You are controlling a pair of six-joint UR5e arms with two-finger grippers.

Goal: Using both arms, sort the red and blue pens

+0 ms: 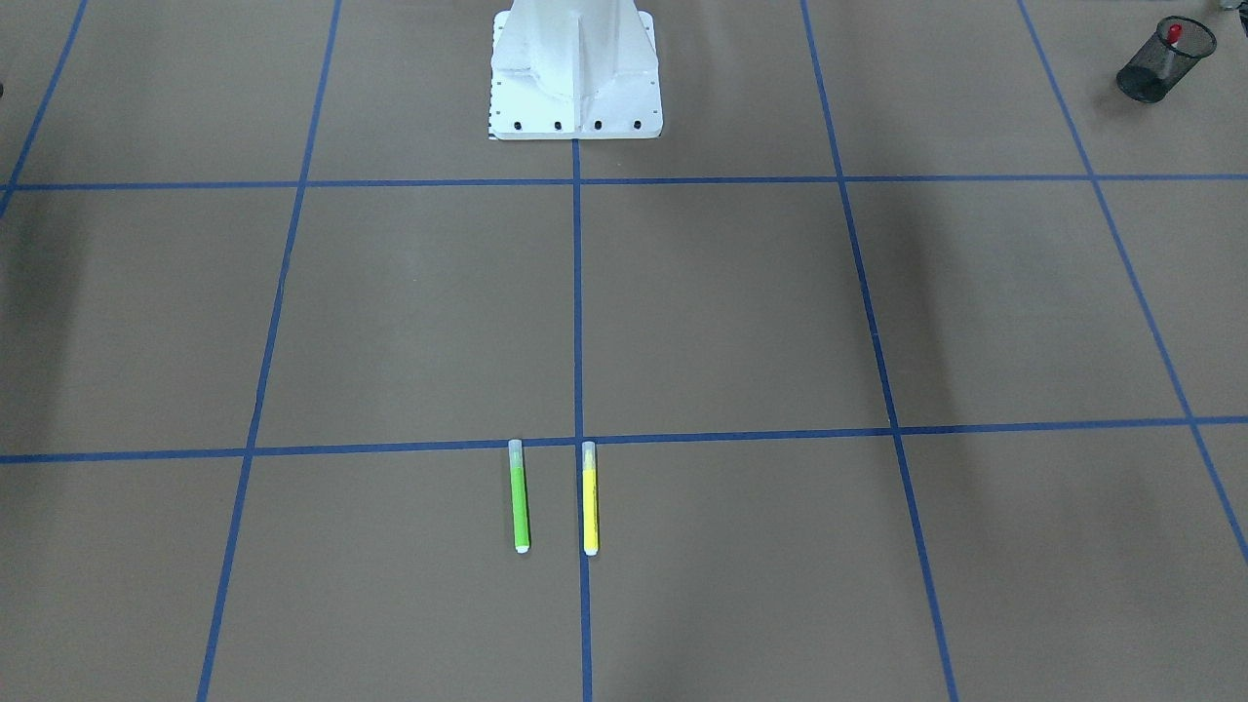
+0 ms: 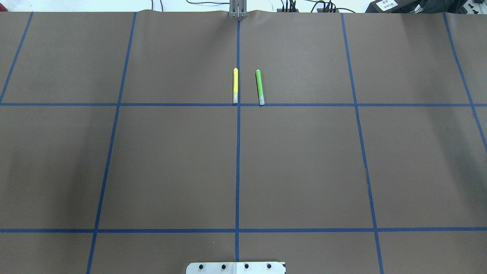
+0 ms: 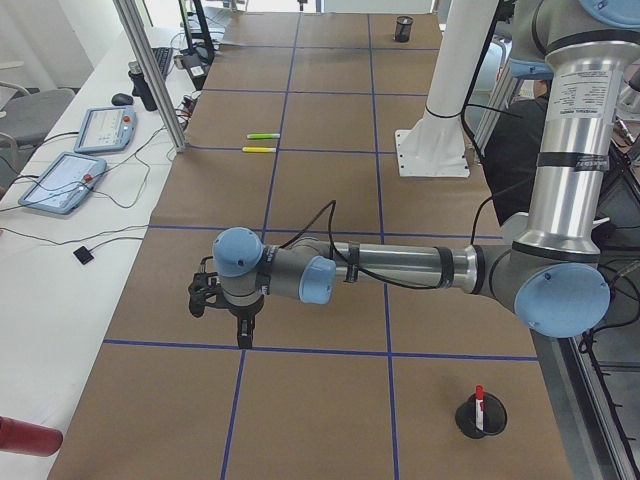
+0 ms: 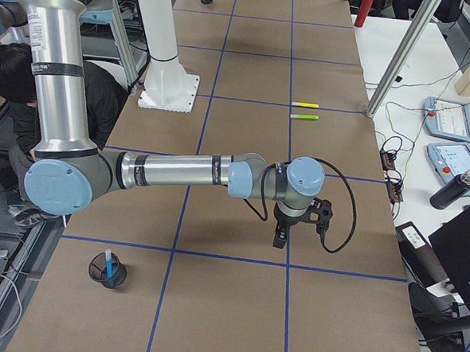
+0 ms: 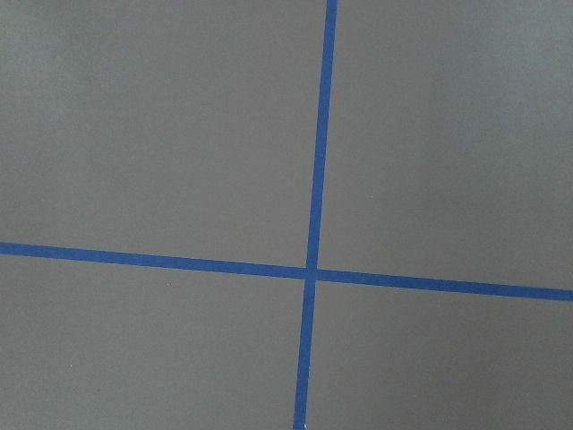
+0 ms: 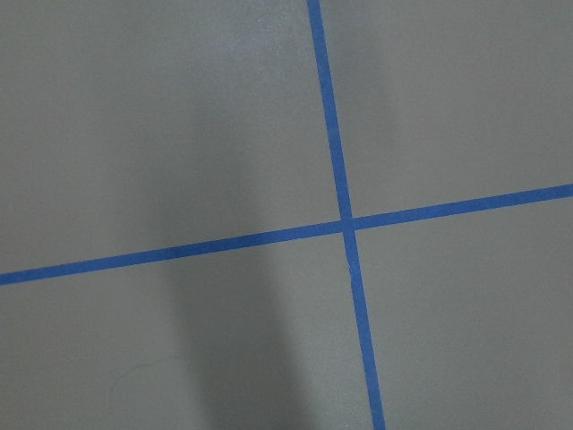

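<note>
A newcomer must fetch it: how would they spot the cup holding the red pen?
From the robot's white pedestal, go along the brown, blue-taped table toward the robot's left end. A black mesh cup stands there. A red-capped pen sticks out of it, while the matching cup at the other end holds a blue pen.

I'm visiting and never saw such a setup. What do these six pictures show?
The left arm and right arm are robot arms at a brown table gridded with blue tape. Two pictures look down from opposite sides, two from the table's ends, two from wrist cameras seeing only tape. A green marker and yellow marker lie side by side, apart. A red pen stands in one mesh cup, a blue pen in a second cup. The left gripper and right gripper hang above the table; no pen shows in either.
</note>
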